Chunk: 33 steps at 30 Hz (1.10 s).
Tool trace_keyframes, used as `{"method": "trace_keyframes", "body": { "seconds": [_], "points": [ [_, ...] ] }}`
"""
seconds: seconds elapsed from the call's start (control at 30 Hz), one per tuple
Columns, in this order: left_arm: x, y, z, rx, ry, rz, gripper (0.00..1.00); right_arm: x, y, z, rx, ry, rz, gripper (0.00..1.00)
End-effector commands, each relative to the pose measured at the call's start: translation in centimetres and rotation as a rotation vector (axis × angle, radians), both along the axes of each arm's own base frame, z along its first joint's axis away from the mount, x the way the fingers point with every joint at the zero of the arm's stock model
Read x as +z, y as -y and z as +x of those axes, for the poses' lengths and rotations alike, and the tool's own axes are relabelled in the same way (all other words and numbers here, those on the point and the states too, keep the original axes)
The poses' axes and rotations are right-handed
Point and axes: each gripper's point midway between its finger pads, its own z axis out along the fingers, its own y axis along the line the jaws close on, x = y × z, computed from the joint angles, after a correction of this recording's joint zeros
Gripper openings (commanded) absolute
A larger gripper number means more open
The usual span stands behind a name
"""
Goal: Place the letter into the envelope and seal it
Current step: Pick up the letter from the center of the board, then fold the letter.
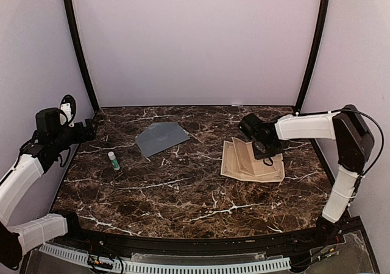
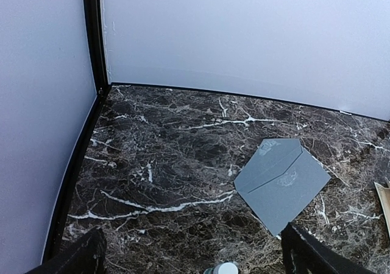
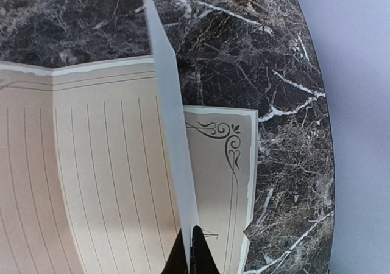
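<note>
Locate the letter (image 1: pixel 253 161) at the right of centre in the top view. It lies on the dark marble desk (image 1: pixel 183 195), partly unfolded, lined side up, with its creases showing. One panel stands raised off the rest. In the right wrist view you see this panel edge-on as a pale strip running from the top of the frame down to the right fingers (image 3: pixel 204 265), which are closed on its edge. The ornamental border corner shows just right of the strip.

Locate the envelope (image 1: pixel 161 137) up and to the left of the letter, well apart from it. It lies flat and at an angle on the desk.

Note the small white-and-green stick (image 1: pixel 114 160) to the lower left of the envelope.

The left fingers (image 2: pixel 79 256) are spread wide and hold nothing, raised at the left edge of the desk.
</note>
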Motion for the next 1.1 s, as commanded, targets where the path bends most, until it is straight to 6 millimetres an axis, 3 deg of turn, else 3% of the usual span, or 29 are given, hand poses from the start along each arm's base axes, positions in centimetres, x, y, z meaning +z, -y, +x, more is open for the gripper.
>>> {"method": "trace_keyframes", "body": {
  "seconds": [0.0, 0.1, 0.2, 0.37, 0.5, 0.6, 0.77, 0.9, 0.93, 0.97, 1.07],
  "points": [
    [1.4, 0.3, -0.4, 0.001, 0.010, -0.052, 0.99, 5.6, -0.3, 0.4, 0.022, 0.091, 0.085, 0.00],
    [2.7, 2.6, -1.0, -0.085, 0.010, -0.203, 0.98, 10.0, -1.1, 0.2, 0.073, 0.142, 0.161, 0.00],
    [5.7, 6.6, -1.9, -0.243, 0.010, -0.334, 0.96, 13.4, -2.8, -0.7, 0.165, 0.178, 0.310, 0.00],
    [9.5, 12.6, -4.4, -0.422, 0.010, -0.421, 0.96, 18.1, -8.4, -4.0, 0.457, 0.213, 0.620, 0.00],
    [11.1, 16.3, -6.4, -0.553, 0.004, -0.473, 0.96, 21.1, -13.0, -7.6, 0.690, 0.182, 0.836, 0.00],
    [12.1, 18.5, -7.4, -0.632, 0.009, -0.484, 0.96, 23.4, -15.4, -10.2, 0.839, 0.166, 0.957, 0.00],
    [13.4, 23.8, -9.6, -0.797, -0.001, -0.474, 0.96, 25.8, -17.9, -14.1, 1.023, 0.093, 1.088, 0.00],
    [14.1, 28.7, -11.7, -0.945, -0.005, -0.446, 0.96, 26.4, -19.0, -17.0, 1.131, 0.022, 1.152, 0.00],
    [13.5, 30.3, -12.2, -0.980, -0.020, -0.421, 0.96, 26.5, -19.2, -17.8, 1.156, 0.002, 1.169, 0.00],
    [14.2, 31.0, -12.4, -1.002, -0.001, -0.407, 0.96, 26.6, -19.3, -18.5, 1.181, -0.014, 1.184, 0.00],
    [13.7, 33.5, -12.8, -1.048, -0.014, -0.368, 0.97, 26.8, -19.5, -20.2, 1.242, -0.047, 1.215, 0.00]
  ]
}}
